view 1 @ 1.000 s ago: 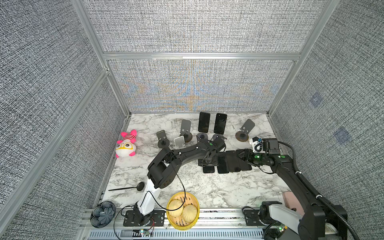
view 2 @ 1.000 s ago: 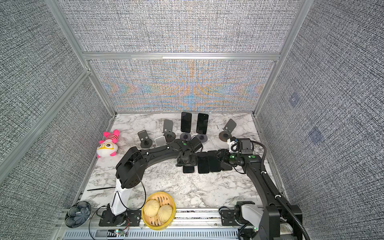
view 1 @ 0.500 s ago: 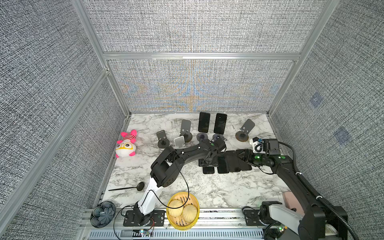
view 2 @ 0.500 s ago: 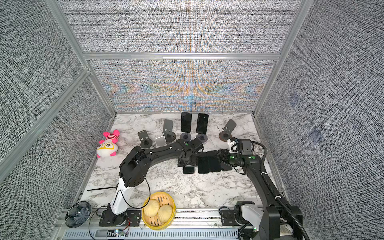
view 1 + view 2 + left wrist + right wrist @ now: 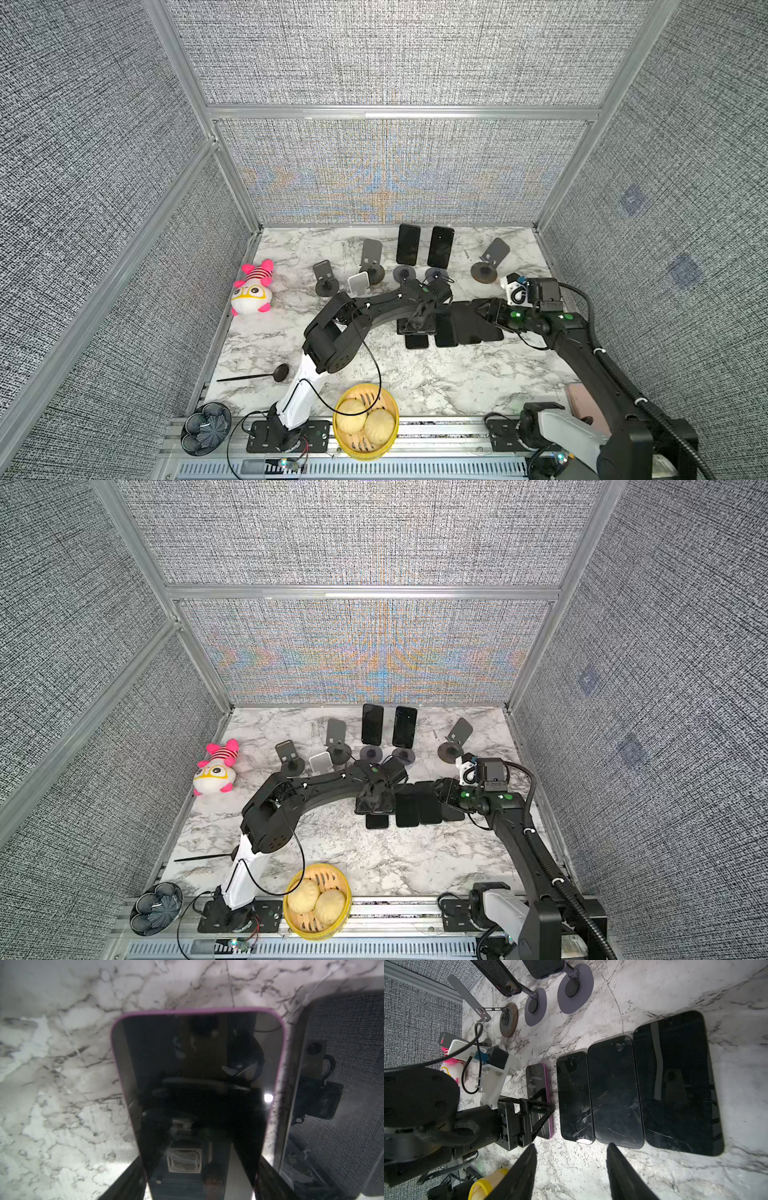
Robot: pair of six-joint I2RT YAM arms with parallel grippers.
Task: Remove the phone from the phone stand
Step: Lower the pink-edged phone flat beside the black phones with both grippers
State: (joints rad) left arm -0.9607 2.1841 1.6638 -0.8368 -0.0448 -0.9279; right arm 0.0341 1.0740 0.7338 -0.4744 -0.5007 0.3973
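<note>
OK, the purple-rimmed black phone [image 5: 197, 1084] lay flat and screen-up on the white marble tabletop [image 5: 374, 374], clear of every stand. Straddling its near end was the left gripper [image 5: 200, 1180], jaws apart by roughly the phone's width, with one finger [image 5: 124, 1186] along each long edge. The wrist view didn't show whether the pads pressed the rim or only stood beside it: couldn't tell. In both top views the gripper body covered most of the phone, leaving just one short end visible.

Beside it lay three larger black phones [image 5: 614, 1093], flat, parallel to it and packed edge to edge. A thin strip of marble separated them from the purple-rimmed one.

At the far side of that row hung the right gripper [image 5: 572, 1147], well above the marble, jaws wide apart and holding nothing. Its fingertips pointed at the short ends of the row.

Further back, near the rear wall, two tall black phones [image 5: 408, 245] leaned on purple round-base stands [image 5: 535, 1005]. A wooden-base metal stand [image 5: 484, 272] stood to their right, carrying no phone. A pink-and-white plush toy [image 5: 251, 291] sat well apart at the left edge, and a yellow bamboo steamer [image 5: 365, 422] with buns sat at the front rail.
</note>
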